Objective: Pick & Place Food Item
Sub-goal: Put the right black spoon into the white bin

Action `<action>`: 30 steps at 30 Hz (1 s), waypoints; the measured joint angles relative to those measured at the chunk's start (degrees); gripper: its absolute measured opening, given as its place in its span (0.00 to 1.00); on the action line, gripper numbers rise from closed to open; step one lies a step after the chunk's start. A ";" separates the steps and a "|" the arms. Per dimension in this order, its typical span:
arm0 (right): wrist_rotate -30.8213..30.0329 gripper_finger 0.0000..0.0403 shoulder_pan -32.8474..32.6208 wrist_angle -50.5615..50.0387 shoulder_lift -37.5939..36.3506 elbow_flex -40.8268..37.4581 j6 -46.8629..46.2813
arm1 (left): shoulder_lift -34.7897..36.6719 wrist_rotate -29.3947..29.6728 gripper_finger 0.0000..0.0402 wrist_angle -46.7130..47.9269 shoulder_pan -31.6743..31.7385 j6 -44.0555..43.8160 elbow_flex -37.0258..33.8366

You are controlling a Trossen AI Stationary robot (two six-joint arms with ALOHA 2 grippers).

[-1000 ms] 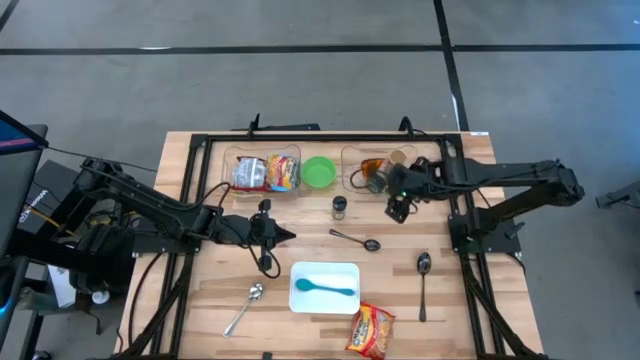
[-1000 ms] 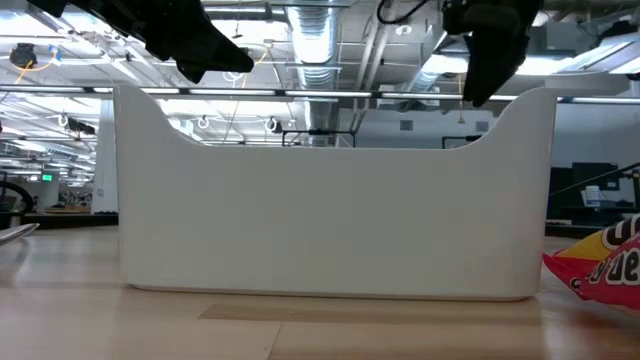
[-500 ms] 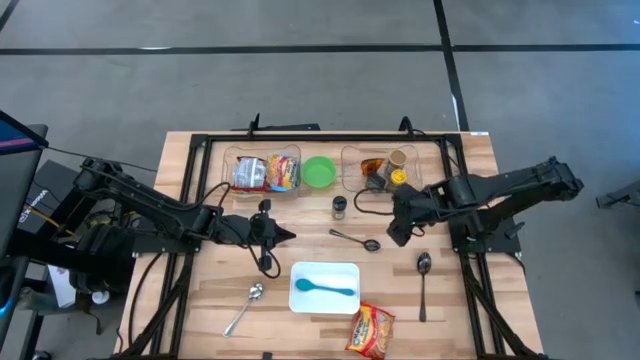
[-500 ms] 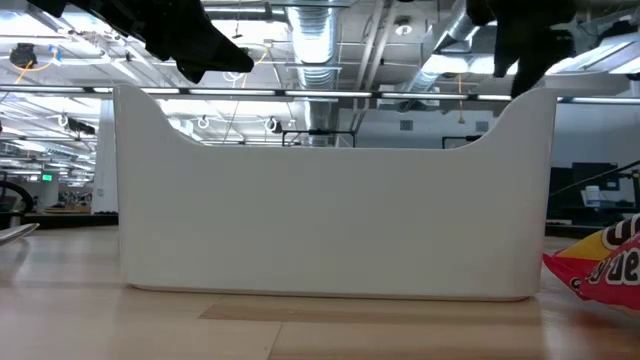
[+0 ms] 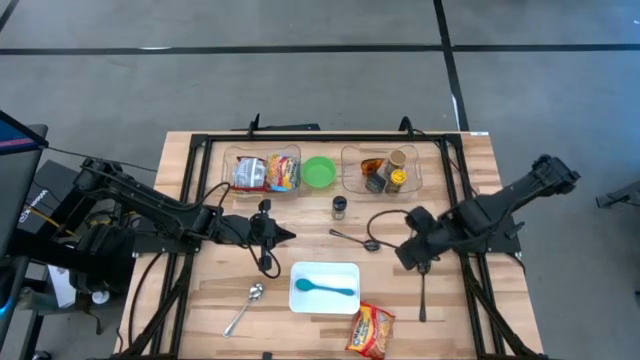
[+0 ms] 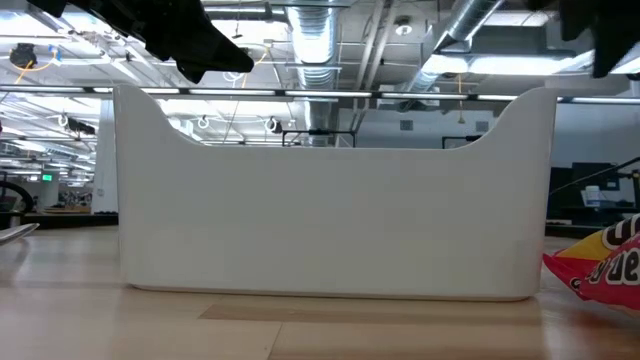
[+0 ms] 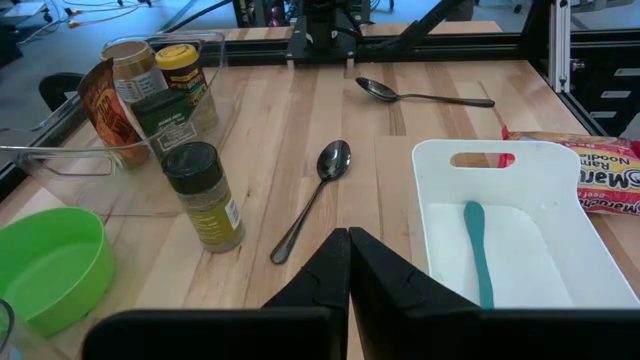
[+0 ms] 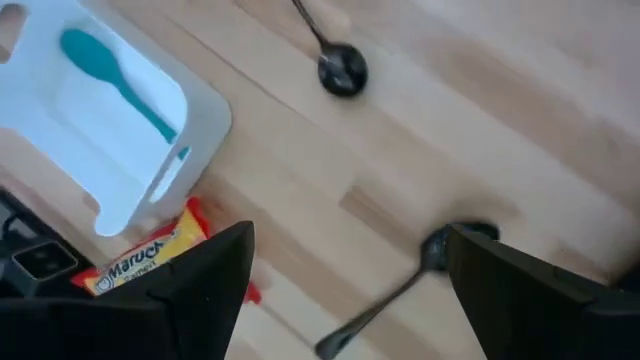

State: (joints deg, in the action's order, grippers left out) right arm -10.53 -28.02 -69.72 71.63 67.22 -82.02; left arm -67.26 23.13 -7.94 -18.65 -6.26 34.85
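An orange ramen packet point(image 5: 370, 330) lies flat near the table's near edge, right of a white tray point(image 5: 325, 300). It also shows in the right wrist view point(image 8: 150, 262) and the low view point(image 6: 600, 265). A small spice jar point(image 5: 340, 207) stands upright mid-table. My right gripper point(image 5: 405, 257) hovers open and empty over the table, between two metal spoons point(image 8: 340, 70) point(image 8: 440, 250). My left gripper point(image 5: 285, 236) is shut and empty at mid-table, left of the tray; it also shows in its wrist view point(image 7: 348, 262).
A teal spoon point(image 5: 325, 288) lies in the tray. A clear bin point(image 5: 262, 172) with packets, a green bowl point(image 5: 319, 172) and a clear bin point(image 5: 385, 170) with jars stand at the far side. A third metal spoon point(image 5: 245, 307) lies near left.
My right gripper has moved from the far right bin toward the table's near edge, and now hangs over the spoons right of the tray. No object has moved.
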 joint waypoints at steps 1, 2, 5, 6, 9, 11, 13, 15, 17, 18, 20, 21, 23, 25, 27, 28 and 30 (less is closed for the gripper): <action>-0.05 0.79 -1.14 -0.65 0.36 0.00 -2.68 | 0.00 -0.01 0.01 0.00 0.00 0.00 0.00; -0.06 0.79 -2.17 -1.53 0.84 0.00 -5.07 | 0.00 0.01 0.01 -0.02 0.00 0.00 0.00; -0.03 0.79 -5.61 -6.08 2.67 0.00 -11.84 | 0.00 0.01 0.01 0.00 0.00 0.00 0.00; 0.17 0.79 -6.68 -7.08 3.64 0.00 -13.74 | 0.00 0.00 0.01 0.00 0.00 0.00 0.00; 2.59 0.79 -9.79 -8.07 6.14 -0.07 -18.11 | 0.01 -0.01 0.01 -0.02 0.00 -0.02 0.00; 3.74 0.79 -11.63 -7.97 7.80 -0.02 -21.82 | 0.00 -0.01 0.01 -0.07 0.00 0.00 0.00; 5.43 0.79 -13.05 -7.97 9.50 -0.04 -26.32 | 0.02 -0.01 0.01 -0.28 0.00 0.00 0.00; 7.74 0.79 -14.12 -8.13 10.73 -0.04 -30.19 | 0.00 0.01 0.01 -0.26 0.00 -0.01 0.00; 9.39 0.79 -15.26 -8.05 12.02 -0.04 -32.54 | 0.02 0.00 0.01 -0.28 0.00 -0.02 0.00; 9.49 0.79 -15.77 -8.01 12.48 -0.04 -33.42 | 0.00 -0.01 0.01 -0.28 0.00 -0.02 0.00; 9.64 0.79 -16.46 -7.95 13.22 -0.04 -33.99 | 0.00 -0.01 0.01 -0.28 0.00 0.00 0.00; 9.56 0.79 -16.76 -7.83 13.58 -0.04 -33.95 | 0.00 -0.01 0.01 -0.26 0.00 -0.02 0.00; 9.31 0.79 -17.08 -6.89 14.29 -0.04 -33.32 | 0.01 0.00 0.01 -0.26 0.00 0.00 0.00; 9.20 0.79 -17.01 -4.72 15.17 -0.04 -33.48 | 0.00 0.00 0.01 -0.26 0.00 -0.02 0.00; 9.14 0.79 -16.81 -1.94 16.05 -0.04 -33.52 | 0.02 -0.01 0.01 -0.26 0.00 0.00 0.00; 9.11 0.79 -16.62 -0.58 16.52 -0.04 -33.35 | 0.00 0.01 0.01 -0.26 0.00 -0.02 0.00; 9.03 0.79 -16.08 2.20 17.66 -0.04 -31.81 | 0.00 -0.01 0.01 -0.26 0.00 0.00 0.00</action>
State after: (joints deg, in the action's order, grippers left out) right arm -1.50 -44.10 -67.52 89.29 67.18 -113.83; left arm -67.26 23.11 -8.21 -18.65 -6.27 34.85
